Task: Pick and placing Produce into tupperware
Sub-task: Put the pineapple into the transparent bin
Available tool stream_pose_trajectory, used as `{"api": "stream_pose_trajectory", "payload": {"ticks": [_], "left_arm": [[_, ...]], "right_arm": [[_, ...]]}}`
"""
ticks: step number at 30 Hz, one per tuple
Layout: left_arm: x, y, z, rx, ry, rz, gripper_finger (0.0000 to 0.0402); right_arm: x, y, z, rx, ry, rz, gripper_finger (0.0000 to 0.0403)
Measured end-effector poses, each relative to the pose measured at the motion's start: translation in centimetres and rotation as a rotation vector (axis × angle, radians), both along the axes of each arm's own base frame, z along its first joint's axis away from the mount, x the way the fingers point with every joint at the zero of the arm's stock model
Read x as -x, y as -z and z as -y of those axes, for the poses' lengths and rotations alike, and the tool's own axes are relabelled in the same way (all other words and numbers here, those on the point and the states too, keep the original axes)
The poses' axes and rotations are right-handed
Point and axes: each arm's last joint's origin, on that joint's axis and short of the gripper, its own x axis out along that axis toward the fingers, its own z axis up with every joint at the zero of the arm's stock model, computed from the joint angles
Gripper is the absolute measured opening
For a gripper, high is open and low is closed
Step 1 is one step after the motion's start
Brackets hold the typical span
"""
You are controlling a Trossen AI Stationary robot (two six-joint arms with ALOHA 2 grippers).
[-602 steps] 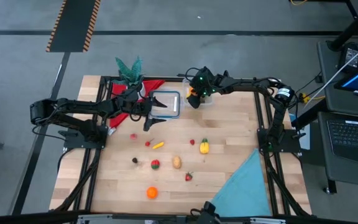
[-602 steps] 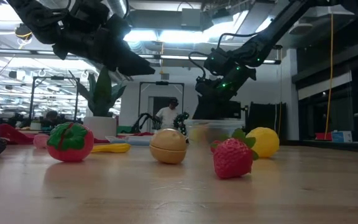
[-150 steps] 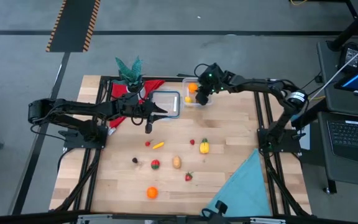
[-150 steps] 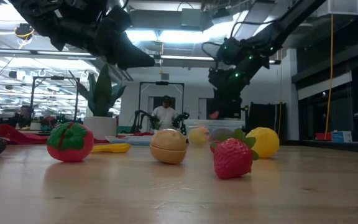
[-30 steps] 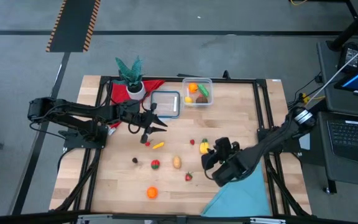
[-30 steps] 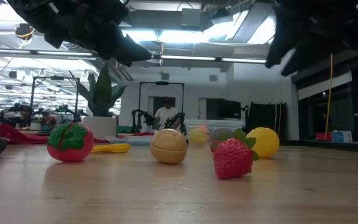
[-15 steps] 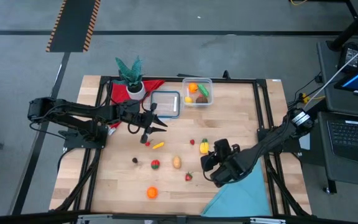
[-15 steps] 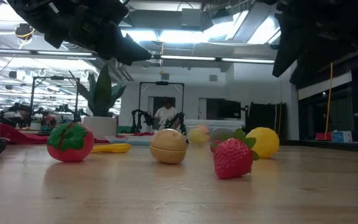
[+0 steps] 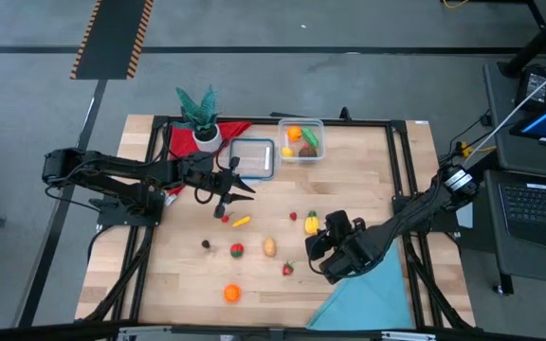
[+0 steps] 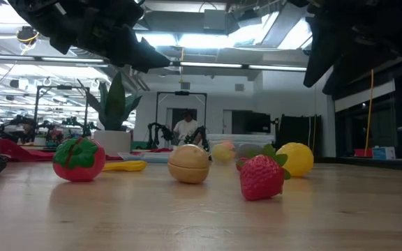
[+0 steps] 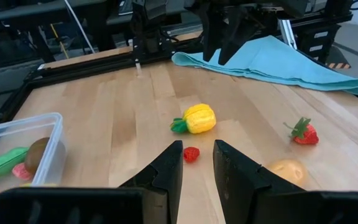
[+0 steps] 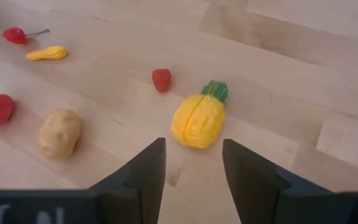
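The tupperware [image 9: 300, 139], a clear tub at the table's far side, holds an orange, a green and a brown piece. Loose produce lies on the wood: a yellow pineapple [image 12: 197, 119], a raspberry [image 12: 161, 79], a potato [image 12: 59, 132], a tomato [image 9: 237, 250], a strawberry [image 9: 288, 269], an orange [image 9: 230, 294], a yellow squash [image 9: 242, 222] and a cherry [image 9: 224, 217]. My right gripper [image 12: 193, 163] hovers open just on the near-right side of the pineapple, slanting down at it. My left gripper [image 11: 197, 167] hangs open above the table near the lid, nothing between its fingers.
A flat clear lid with a blue rim [image 9: 252, 156] lies left of the tub. A potted plant [image 9: 197, 114] and a red cloth [image 9: 183, 142] sit at the far left. A teal cloth [image 9: 368, 284] covers the near right corner, under my right arm.
My right gripper has moved from near the tub over to the pineapple. No produce has moved.
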Motion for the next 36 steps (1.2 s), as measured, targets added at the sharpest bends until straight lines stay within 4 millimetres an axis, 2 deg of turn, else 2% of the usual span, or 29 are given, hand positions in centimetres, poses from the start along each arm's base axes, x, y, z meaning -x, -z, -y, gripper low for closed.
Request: {"api": "stream_pose_trajectory", "payload": {"ticks": [11, 14, 24, 28, 36], "left_arm": [[0.0, 0.0, 0.0, -0.040, 0.012, 0.005, 0.0082], [0.0, 0.0, 0.0, -0.050, 0.012, 0.006, 0.0082], [0.1, 0.0, -0.7, -0.051, -0.019, 0.005, 0.0082], [0.1, 0.0, -0.7, -0.051, -0.020, 0.003, 0.0082], [0.2, 0.3, -0.7, -0.045, -0.019, -0.032, 0.0082]], "right_arm": [[-0.3, 0.1, 0.6, -0.040, 0.008, -0.039, 0.0164], [-0.7, 0.2, 1.2, -0.082, 0.027, -0.063, 0.0183], [-1.9, 0.2, 2.8, -0.133, 0.005, -0.094, 0.0294], [-2.2, 0.3, 3.2, -0.158, 0.013, -0.100, 0.0308], [-3.0, 0.4, 4.1, -0.169, 0.042, -0.078, 0.0310]]}}
